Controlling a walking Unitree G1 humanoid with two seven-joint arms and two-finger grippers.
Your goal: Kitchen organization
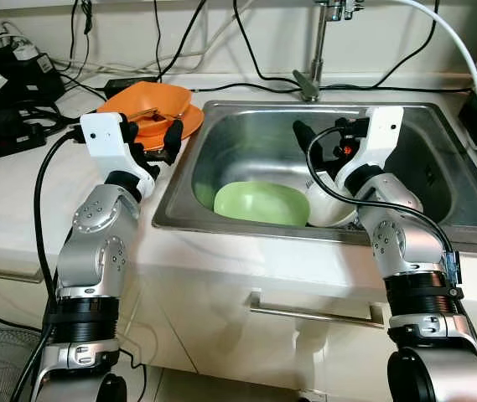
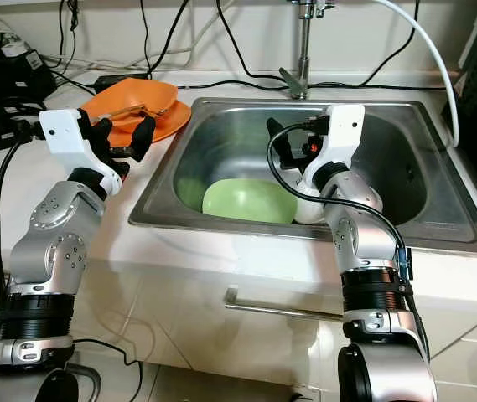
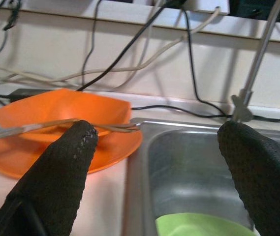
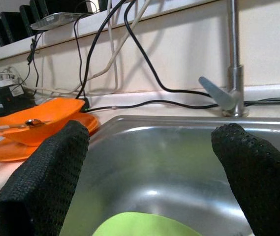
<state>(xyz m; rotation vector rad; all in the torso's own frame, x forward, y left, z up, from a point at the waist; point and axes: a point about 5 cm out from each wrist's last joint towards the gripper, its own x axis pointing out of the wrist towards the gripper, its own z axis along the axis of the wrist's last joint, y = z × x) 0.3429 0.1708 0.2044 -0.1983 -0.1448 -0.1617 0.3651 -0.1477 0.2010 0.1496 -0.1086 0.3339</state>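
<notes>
Right gripper [image 1: 326,138] hangs spread above sink [image 1: 439,213], left gripper [image 1: 150,138] at its rim.

Both arms raised, elbows bent. Left tool [image 1: 152,132] fingers spread wide, holding nothing. Right tool [image 1: 320,141] same: 2 fingers apart, nothing held.

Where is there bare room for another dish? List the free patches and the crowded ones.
Free: the far right of the sink basin, beyond the right claw, and the counter left of the left claw. Crowded: the basin's near side holds the green plate and white bowl; orange dishes and cables fill the back left.
</notes>
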